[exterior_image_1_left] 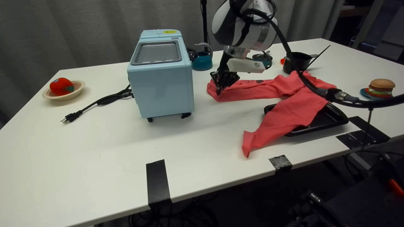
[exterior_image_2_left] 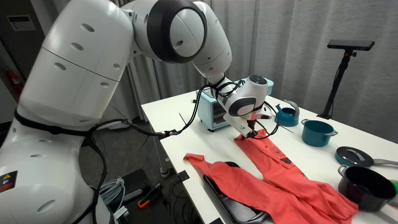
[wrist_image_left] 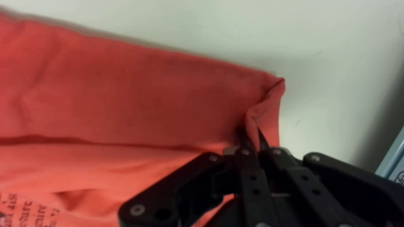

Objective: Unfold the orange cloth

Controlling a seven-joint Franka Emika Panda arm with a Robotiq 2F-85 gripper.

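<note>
Coral-orange cloth (exterior_image_1_left: pixel 290 110) crosses a rectangular black tray (exterior_image_1_left: pixel 328 116) by the white tabletop (exterior_image_1_left: pixel 101 157) edge, one end pinched in the near-closed black gripper (wrist_image_left: pixel 253 137).

Grey curtains (exterior_image_2_left: pixel 292 62) hung in folds behind the white bench (exterior_image_1_left: pixel 94 157); dark floor (exterior_image_2_left: pixel 121 152) lay below, and a sign (exterior_image_2_left: pixel 21 23) showed beside the curtains.

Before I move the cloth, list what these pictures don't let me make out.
Black tray: part of its floor, under the cloth in both exterior views.
Grip depth: hidden by the gripper itself, wrist view.
Lettering: cut off at the wrist view's lower-left corner.
Toaster oven: door partly behind the arm, in an exterior view.
</note>
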